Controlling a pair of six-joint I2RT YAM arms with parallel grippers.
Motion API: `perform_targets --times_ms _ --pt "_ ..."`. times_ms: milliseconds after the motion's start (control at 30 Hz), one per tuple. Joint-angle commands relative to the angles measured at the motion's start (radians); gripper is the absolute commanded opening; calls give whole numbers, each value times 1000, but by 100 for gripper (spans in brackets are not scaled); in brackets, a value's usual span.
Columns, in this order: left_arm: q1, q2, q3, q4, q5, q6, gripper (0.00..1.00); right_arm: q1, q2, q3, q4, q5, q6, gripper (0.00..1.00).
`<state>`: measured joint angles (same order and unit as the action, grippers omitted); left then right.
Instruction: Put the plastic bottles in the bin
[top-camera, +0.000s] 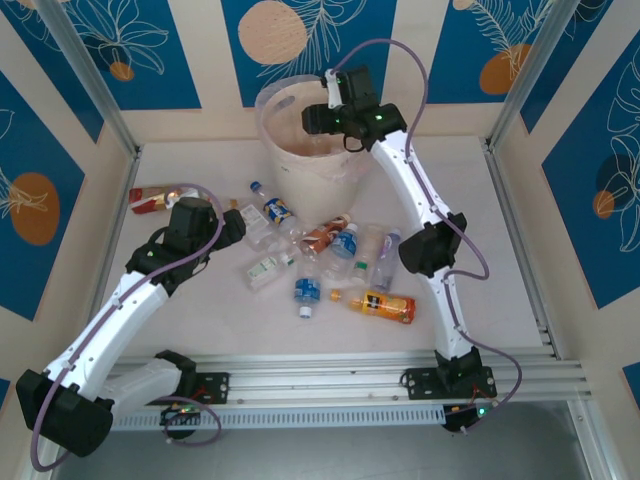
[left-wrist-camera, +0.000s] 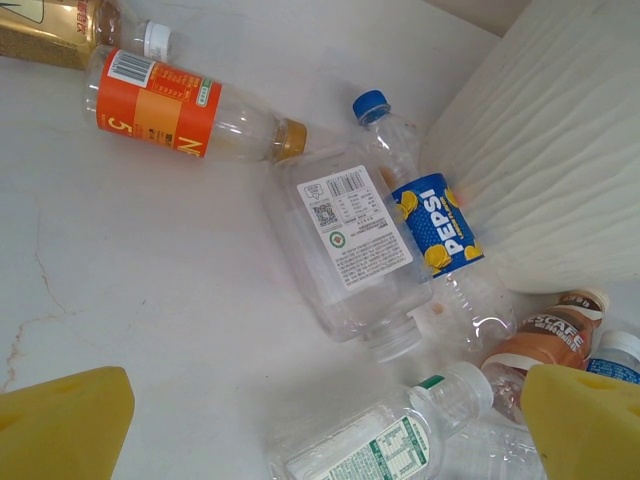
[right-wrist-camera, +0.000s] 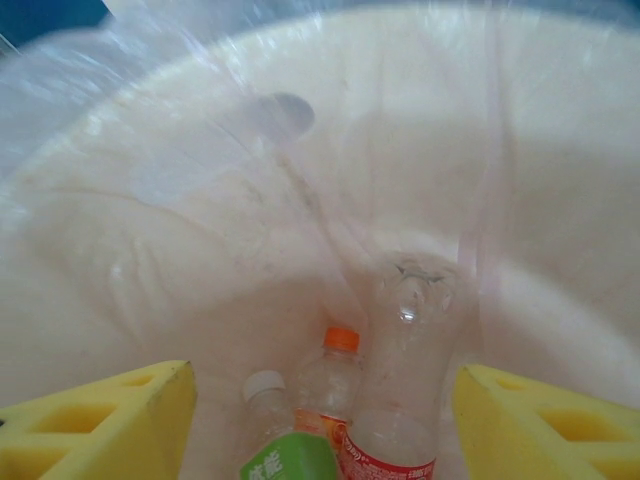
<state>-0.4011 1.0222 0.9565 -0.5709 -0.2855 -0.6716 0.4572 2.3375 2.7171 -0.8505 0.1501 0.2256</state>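
The bin (top-camera: 268, 108) stands at the back of the table with a clear liner bag (right-wrist-camera: 200, 150). My right gripper (top-camera: 318, 118) hangs over its mouth, open. Between its yellow pads (right-wrist-camera: 110, 420), with room on both sides, I look down at a clear red-labelled bottle (right-wrist-camera: 405, 400), an orange-capped one (right-wrist-camera: 335, 370) and a green-labelled one (right-wrist-camera: 285, 455) inside the bin. My left gripper (left-wrist-camera: 325, 440) is open above the table, over a green-and-white-labelled bottle (left-wrist-camera: 390, 440). Beyond it lie a clear square bottle (left-wrist-camera: 350, 240), a Pepsi bottle (left-wrist-camera: 430, 220) and an orange-labelled bottle (left-wrist-camera: 155, 105).
Several more bottles lie scattered mid-table, among them an orange juice bottle (top-camera: 382, 305) and a blue-labelled one (top-camera: 307, 292). A brown coffee bottle (left-wrist-camera: 545, 335) lies by the bin wall (left-wrist-camera: 560, 150). A gold-labelled bottle (left-wrist-camera: 50, 30) lies at the far left.
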Motion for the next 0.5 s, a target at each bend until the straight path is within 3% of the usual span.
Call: perform_targets --times_ms 0,267,467 --pt "9 -19 30 -36 -9 12 100 17 -126 31 3 14 -23 72" --pt "10 -20 39 -44 3 20 99 41 -305 -103 -40 113 -4 79" --pt "10 -7 41 -44 26 29 100 43 -522 -411 -46 192 55 84"
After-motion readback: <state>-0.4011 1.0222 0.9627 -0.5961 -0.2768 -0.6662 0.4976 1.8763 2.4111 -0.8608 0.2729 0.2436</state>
